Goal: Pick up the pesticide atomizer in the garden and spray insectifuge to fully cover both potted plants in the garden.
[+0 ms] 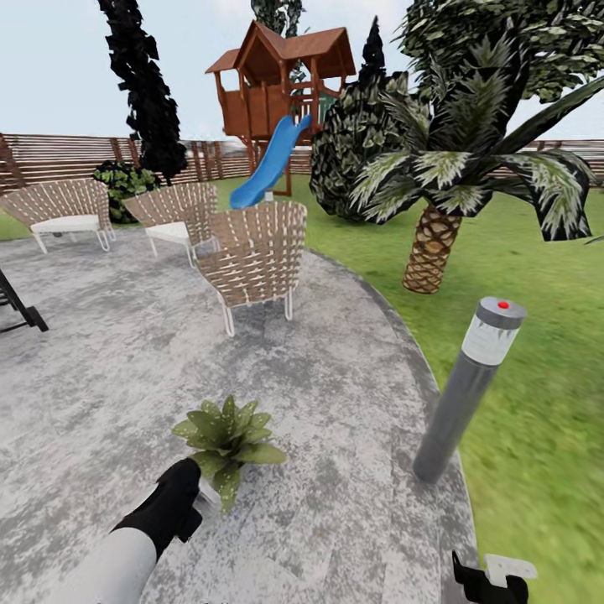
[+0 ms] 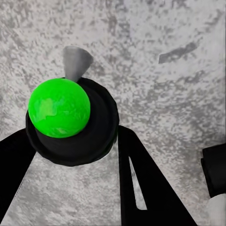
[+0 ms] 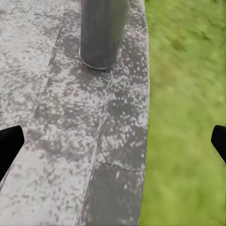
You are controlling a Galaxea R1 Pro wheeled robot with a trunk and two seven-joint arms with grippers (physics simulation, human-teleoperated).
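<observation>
One potted plant (image 1: 228,439) just ahead of left pincer (image 1: 197,495); pincer grasping atomizer (image 2: 70,122), nozzle cone aimed forward, axis along fingers.

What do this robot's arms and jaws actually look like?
The left arm is a smooth white tube ending in a glossy black wrist and left gripper. In its wrist view, the fingers are flat black wedges. The right gripper is black with a white bracket; its fingertips are dark and pointed.
</observation>
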